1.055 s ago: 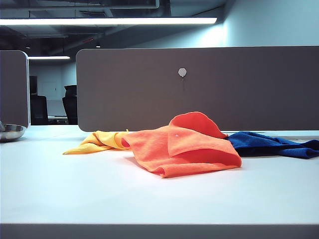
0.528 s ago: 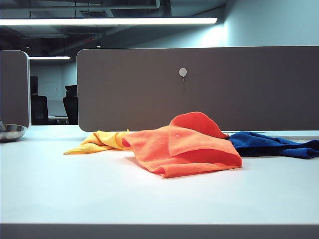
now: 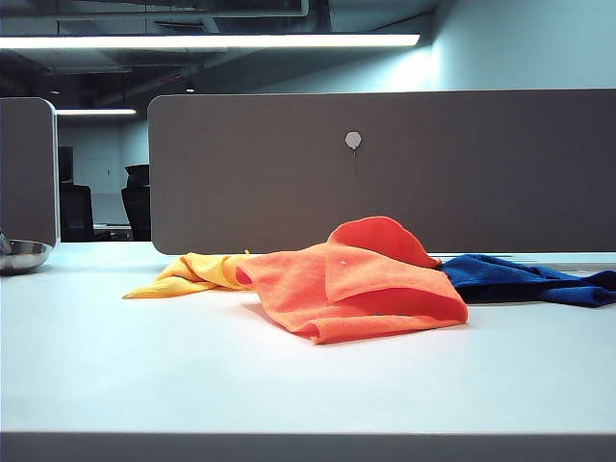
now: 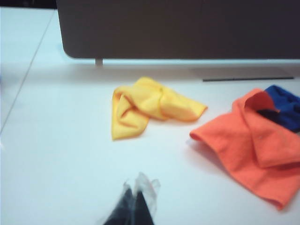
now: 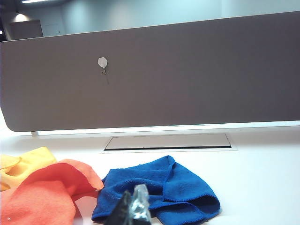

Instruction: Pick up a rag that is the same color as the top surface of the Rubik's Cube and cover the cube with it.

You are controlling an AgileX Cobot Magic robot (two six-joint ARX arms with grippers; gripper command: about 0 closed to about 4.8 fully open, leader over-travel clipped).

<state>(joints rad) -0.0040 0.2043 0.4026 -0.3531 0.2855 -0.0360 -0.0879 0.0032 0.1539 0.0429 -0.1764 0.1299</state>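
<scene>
The orange rag (image 3: 356, 284) lies in a humped heap at the middle of the white table (image 3: 144, 375); it also shows in the left wrist view (image 4: 253, 140) and the right wrist view (image 5: 42, 197). The Rubik's Cube is hidden in every view. My left gripper (image 4: 136, 194) hangs shut and empty over bare table, short of the rag and off to one side of it. My right gripper (image 5: 133, 199) is almost shut, in front of the blue cloth. Neither gripper appears in the exterior view.
A yellow cloth (image 3: 192, 272) lies crumpled to the left of the rag, and a dark blue cloth (image 3: 520, 279) to its right. A grey divider panel (image 3: 385, 173) closes off the back of the table. A metal bowl (image 3: 19, 255) sits at the far left edge.
</scene>
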